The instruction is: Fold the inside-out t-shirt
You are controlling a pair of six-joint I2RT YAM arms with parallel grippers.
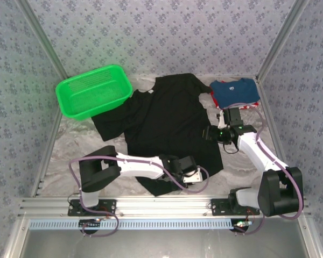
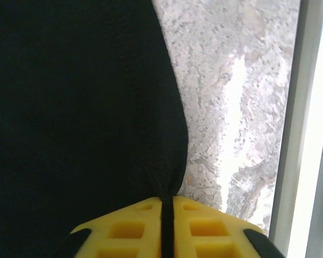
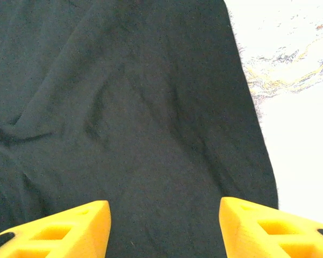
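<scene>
Marbled tabletop (image 1: 70,145) is noted, with the inside-out t-shirt (image 1: 169,121) spread at frame centre. Its lower edge is pinched tight by the left gripper (image 2: 166,207). The right gripper (image 3: 164,215) is held half-wide above the cloth, with nothing gripped. The thin pinch may be lost on lifting, and one-sided pulling may bunch the fabric. The far edge is crowded by the green basket (image 1: 97,110) at upper left and the folded blue shirt (image 1: 234,91) at upper right.

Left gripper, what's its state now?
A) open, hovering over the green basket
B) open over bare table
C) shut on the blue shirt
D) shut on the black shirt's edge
D: in the left wrist view the left gripper has its yellow jaws pressed together, with a thin fold of the black shirt pinched between them at the shirt's edge, beside the table.
</scene>
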